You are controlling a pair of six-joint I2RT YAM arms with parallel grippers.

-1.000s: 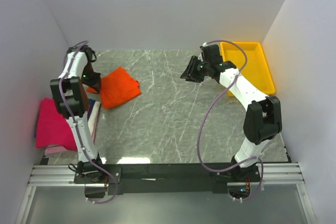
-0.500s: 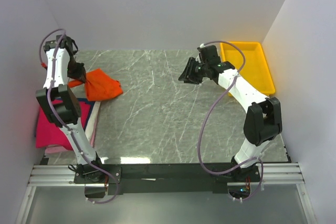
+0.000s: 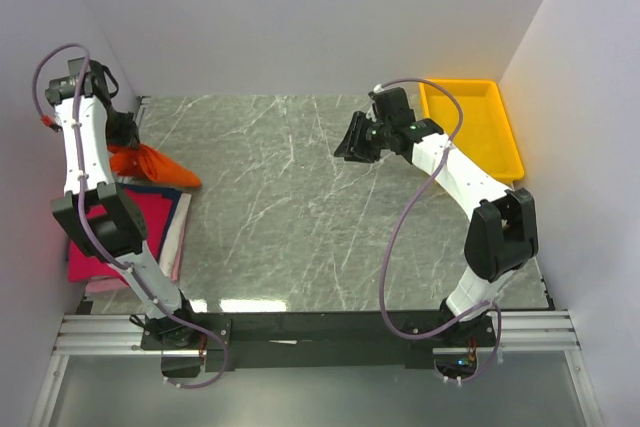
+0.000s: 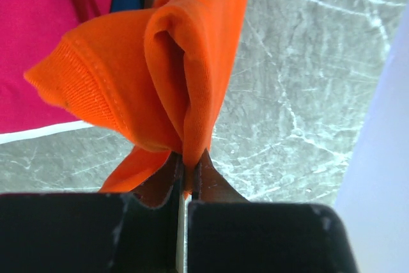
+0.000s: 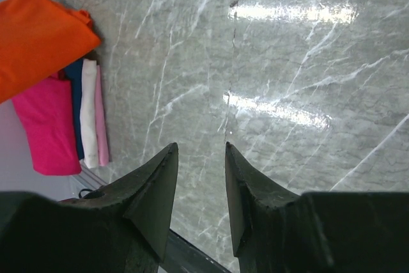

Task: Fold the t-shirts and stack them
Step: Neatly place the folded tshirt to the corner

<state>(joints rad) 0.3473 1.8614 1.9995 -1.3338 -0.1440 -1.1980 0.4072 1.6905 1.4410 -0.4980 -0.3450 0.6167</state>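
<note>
Your left gripper is pinched tight on the orange t-shirt, which is bunched into loose folds, while your right gripper stands partly open, empty.

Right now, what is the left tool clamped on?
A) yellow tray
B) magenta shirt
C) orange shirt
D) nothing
C: the left wrist view shows the left tool pinched shut on a fold of the orange shirt, with the magenta shirt lying free beyond it.
</note>
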